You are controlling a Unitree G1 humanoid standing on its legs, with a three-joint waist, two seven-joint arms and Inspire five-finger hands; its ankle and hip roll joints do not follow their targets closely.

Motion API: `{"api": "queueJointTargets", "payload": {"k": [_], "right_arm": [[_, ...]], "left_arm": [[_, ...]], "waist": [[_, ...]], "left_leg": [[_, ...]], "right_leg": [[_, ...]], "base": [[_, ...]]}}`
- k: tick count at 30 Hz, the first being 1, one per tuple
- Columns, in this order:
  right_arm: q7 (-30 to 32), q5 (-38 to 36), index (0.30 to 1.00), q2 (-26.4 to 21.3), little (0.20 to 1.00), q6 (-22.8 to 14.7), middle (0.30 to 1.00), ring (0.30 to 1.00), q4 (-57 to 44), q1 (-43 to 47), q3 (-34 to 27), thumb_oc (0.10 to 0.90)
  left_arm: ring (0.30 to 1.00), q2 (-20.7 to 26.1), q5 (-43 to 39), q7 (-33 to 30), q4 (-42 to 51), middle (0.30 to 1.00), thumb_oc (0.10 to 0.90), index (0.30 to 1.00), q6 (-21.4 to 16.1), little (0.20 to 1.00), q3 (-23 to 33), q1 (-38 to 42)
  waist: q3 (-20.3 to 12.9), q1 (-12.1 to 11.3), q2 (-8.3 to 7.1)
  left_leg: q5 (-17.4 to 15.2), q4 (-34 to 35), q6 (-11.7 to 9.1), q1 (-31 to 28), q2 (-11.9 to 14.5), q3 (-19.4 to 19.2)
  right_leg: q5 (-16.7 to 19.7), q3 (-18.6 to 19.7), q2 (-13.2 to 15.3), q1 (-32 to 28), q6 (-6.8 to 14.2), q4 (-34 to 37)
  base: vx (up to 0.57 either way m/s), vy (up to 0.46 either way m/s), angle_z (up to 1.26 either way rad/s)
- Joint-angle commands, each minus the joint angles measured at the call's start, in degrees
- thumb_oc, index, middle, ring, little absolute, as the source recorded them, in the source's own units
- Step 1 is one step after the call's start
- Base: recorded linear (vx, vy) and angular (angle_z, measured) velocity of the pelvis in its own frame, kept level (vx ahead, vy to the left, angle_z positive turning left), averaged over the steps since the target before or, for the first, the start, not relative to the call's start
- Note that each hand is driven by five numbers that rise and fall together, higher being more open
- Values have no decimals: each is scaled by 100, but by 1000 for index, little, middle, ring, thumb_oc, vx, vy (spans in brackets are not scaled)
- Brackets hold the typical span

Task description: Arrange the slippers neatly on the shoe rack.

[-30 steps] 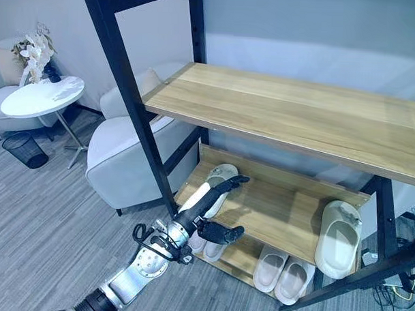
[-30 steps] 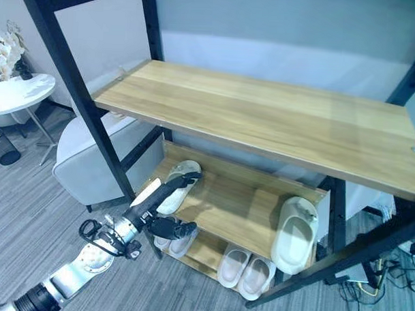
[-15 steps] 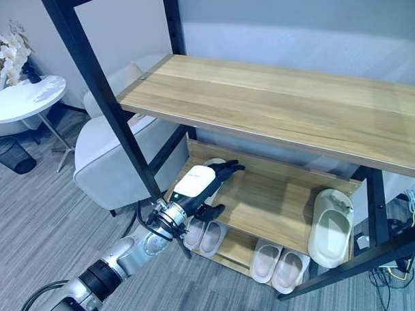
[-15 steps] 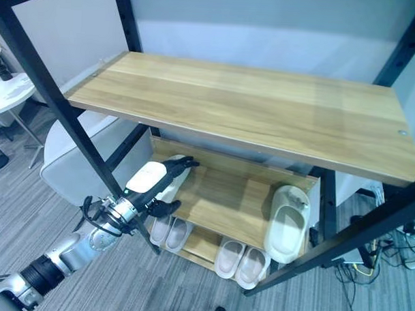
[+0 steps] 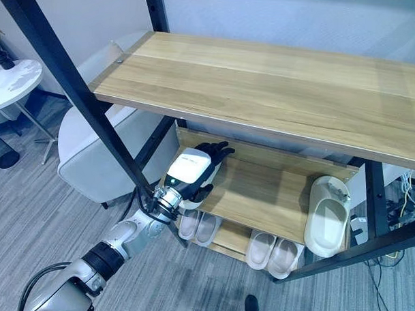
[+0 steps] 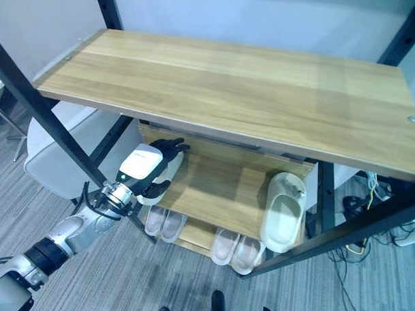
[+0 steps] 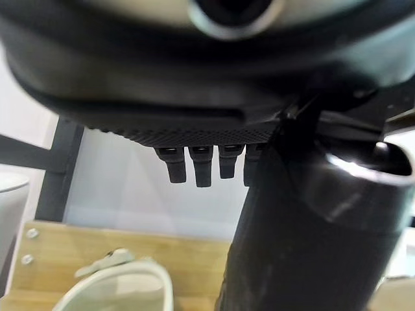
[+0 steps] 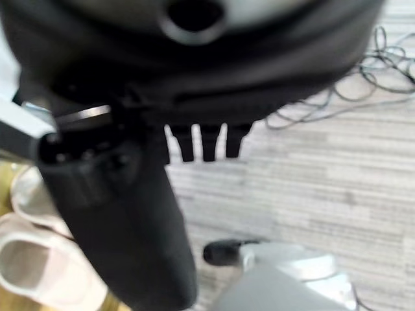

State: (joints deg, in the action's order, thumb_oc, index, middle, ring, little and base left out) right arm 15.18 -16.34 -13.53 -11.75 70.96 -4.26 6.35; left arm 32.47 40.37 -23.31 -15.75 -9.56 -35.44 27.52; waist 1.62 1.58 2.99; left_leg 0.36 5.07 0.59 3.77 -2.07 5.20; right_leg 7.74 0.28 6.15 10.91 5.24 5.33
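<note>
The left hand [image 5: 193, 170] reaches into the middle shelf [image 5: 260, 198] of the shoe rack [image 5: 278, 83] at its left end, its fingers [image 5: 218, 150] stretched out nearly straight over a pale slipper [image 6: 167, 173] that lies there, mostly hidden beneath the hand; whether they touch it I cannot tell, and nothing is gripped. The thumb [image 5: 203, 191] hangs loosely below the palm by the shelf's front edge. At the right end of the same shelf a second pale slipper [image 5: 326, 217] rests, lying flat. On the bottom shelf one pair of slippers [image 5: 197, 225] sits just under the hand, and another pair [image 5: 270, 251] lies further right. The right hand [image 8: 130, 220] hangs above the grey carpet [image 8: 311, 168], its fingers extended and holding nothing. A grey armchair [image 5: 98, 152] stands left of the rack.
</note>
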Motion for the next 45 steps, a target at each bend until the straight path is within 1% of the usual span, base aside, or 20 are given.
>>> {"api": "queueJointTargets", "payload": {"k": [1,2,5,11,16,23,26,31,38,39,40,41,45], "right_arm": [[116,-43,900,-293,900,-222,900,900,-310,34,-56,800],[126,-61,900,-287,900,-243,900,900,-332,40,-66,800],[135,-65,900,-281,900,-249,900,900,-339,52,-69,800],[128,-98,900,-263,900,-275,900,900,-388,69,-83,800],[110,-124,900,-246,900,-281,900,900,-453,48,-91,800],[145,-110,900,-264,900,-294,900,900,-539,81,-60,800],[173,-97,900,-280,900,-308,900,900,-619,119,-30,800],[216,-93,900,-262,900,-331,900,900,-663,116,-30,800],[239,-120,900,-282,900,-346,900,900,-725,142,-28,800],[253,-119,900,-275,900,-356,900,900,-767,138,-4,800],[255,-118,900,-272,900,-354,900,900,-770,140,-7,800],[262,-146,900,-270,900,-351,900,900,-832,145,-10,800],[288,-147,900,-244,900,-356,900,900,-932,145,-11,800]], "left_arm": [[900,116,110,-644,-126,900,800,900,37,900,469,1337],[900,150,188,-712,-189,900,800,900,128,900,499,1442],[900,149,244,-756,-266,900,800,900,180,900,480,1513],[900,223,360,-834,-429,900,800,900,318,900,469,1724],[900,291,393,-869,-339,900,800,900,386,900,562,1776],[900,267,479,-940,-468,900,800,900,495,900,522,1865],[900,315,494,-963,-671,900,800,900,587,900,420,2027],[900,338,490,-1043,-924,900,800,900,707,900,389,2155],[900,369,376,-1151,-1186,900,800,900,816,900,348,2418],[752,370,322,-1162,-1283,752,701,752,855,752,336,2510],[507,367,318,-1168,-1296,507,538,507,853,507,327,2522],[300,331,210,-1125,-1323,300,400,300,853,300,337,2551],[300,153,-69,-1109,-1274,300,400,300,786,300,459,2478]], "waist": [[78,11,-129],[119,29,-170],[147,27,-199],[186,31,-311],[182,10,-393],[254,19,-414],[314,47,-433],[322,85,-488],[381,143,-498],[417,171,-497],[414,166,-499],[441,178,-490],[486,197,-459]], "left_leg": [[111,-7,-129,584,-135,65],[132,-7,-120,673,-139,56],[146,-7,-116,722,-136,36],[160,-7,-112,845,-133,4],[143,-7,-100,876,-141,-4],[133,-7,-95,859,-149,-17],[158,-7,-95,931,-130,-24],[171,-7,-93,1047,-120,-41],[193,-7,-95,1152,-122,-79],[197,-7,-96,1185,-119,-91],[198,-7,-96,1192,-119,-94],[198,-7,-96,1210,-127,-103],[206,-7,-94,1257,-139,-133]], "right_leg": [[-513,-122,-66,-328,268,-67],[-475,-89,-67,-237,270,-73],[-449,-66,-67,-180,275,-75],[-392,-20,-75,-53,292,-56],[-386,12,-77,-8,301,-56],[-385,-2,-73,-4,304,-79],[-336,0,-73,77,315,-73],[-292,42,-89,193,317,-62],[-254,70,-87,307,327,-66],[-244,87,-89,350,330,-71],[-243,90,-90,358,330,-72],[-225,96,-81,387,330,-74],[-203,96,-61,438,336,-79]], "base": [[-26,33,-2],[0,0,0],[-6,31,-4],[2,8,-2],[6,13,-8],[0,0,0],[0,0,0],[1,1,-1],[0,0,0],[0,0,0],[-2,13,-4],[9,9,-4],[3,6,-6]]}}
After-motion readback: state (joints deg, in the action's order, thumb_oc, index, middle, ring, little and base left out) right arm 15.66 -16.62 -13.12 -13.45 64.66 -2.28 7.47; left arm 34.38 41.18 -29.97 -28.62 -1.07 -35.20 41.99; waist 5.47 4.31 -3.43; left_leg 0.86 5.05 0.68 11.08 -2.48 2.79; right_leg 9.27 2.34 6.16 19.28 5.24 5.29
